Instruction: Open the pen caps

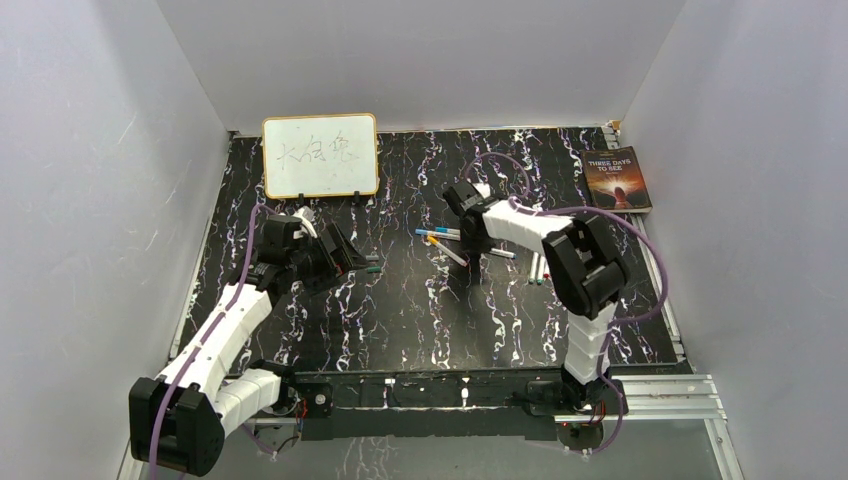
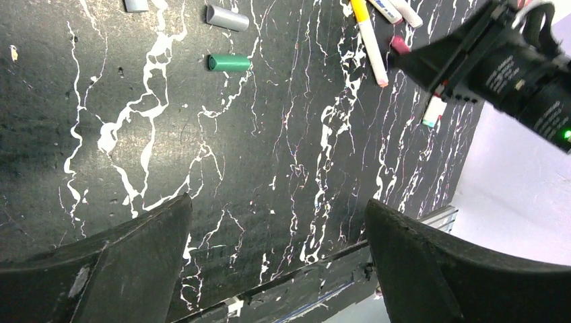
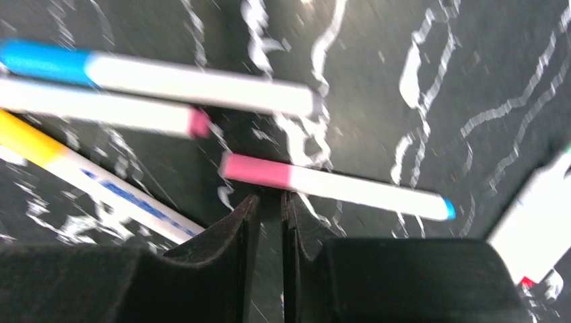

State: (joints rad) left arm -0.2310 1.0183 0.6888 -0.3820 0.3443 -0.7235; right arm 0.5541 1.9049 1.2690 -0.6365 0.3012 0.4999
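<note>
Right wrist view puts your right tool (image 3: 269, 202) just short of the pink cap (image 3: 256, 169), fingers pinched to a sliver with nothing between them, so you're lining up on that pen (image 3: 367, 192), not gripping yet. Next you'll want the fingers spread and settled over it; the blue-capped pen (image 3: 195, 82) and the yellow pen (image 3: 87, 178) lie close and look easy to nudge. Your left tool (image 2: 277, 202) hangs wide open and empty over the tabletop (image 2: 269, 134), with a loose green cap (image 2: 229, 62) and a grey cylinder (image 2: 227, 17) beyond it. At the far edge the whiteboard (image 1: 320, 155) and the book (image 1: 617, 180) sit well apart from the pens
</note>
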